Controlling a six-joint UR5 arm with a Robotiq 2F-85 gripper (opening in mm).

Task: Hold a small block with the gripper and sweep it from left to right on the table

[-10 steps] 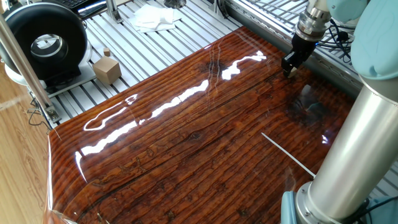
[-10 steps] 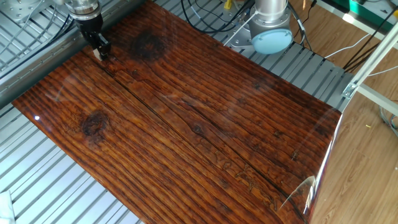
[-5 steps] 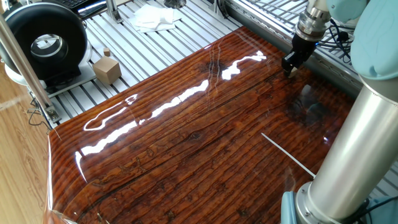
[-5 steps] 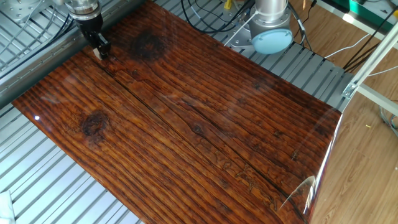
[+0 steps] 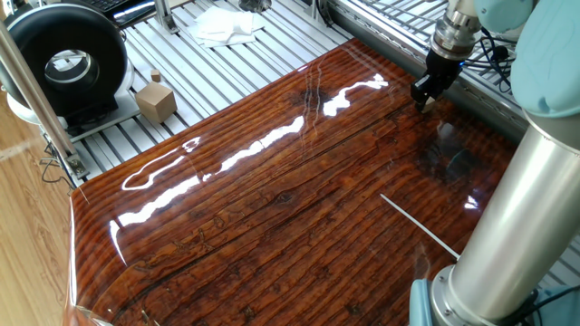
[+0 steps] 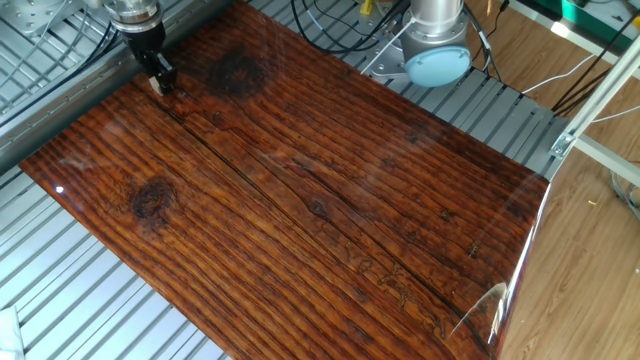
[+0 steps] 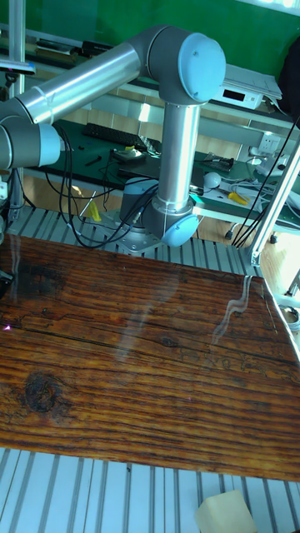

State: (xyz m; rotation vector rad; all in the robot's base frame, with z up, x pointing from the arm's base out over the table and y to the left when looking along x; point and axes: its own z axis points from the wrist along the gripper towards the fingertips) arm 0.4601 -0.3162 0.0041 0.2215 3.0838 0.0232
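Bright, sharp pictures, with white overhead glare streaking the glossy table (image 5: 272,217) in one fixed view.

- In the tall fixed view, the gripper (image 7: 4,283) is cut off by the left edge; its fingertips lie outside the frame.
- The small block (image 6: 157,87) is mostly hidden between the black fingers, only a pale sliver showing.
- The larger tan cube (image 7: 225,512) is cropped at the bottom edge.

A black tool (image 6: 159,83) pinches a pale tan small block (image 6: 157,88) over the glossy, reddish-brown, wood-grain-striped table (image 6: 300,190).
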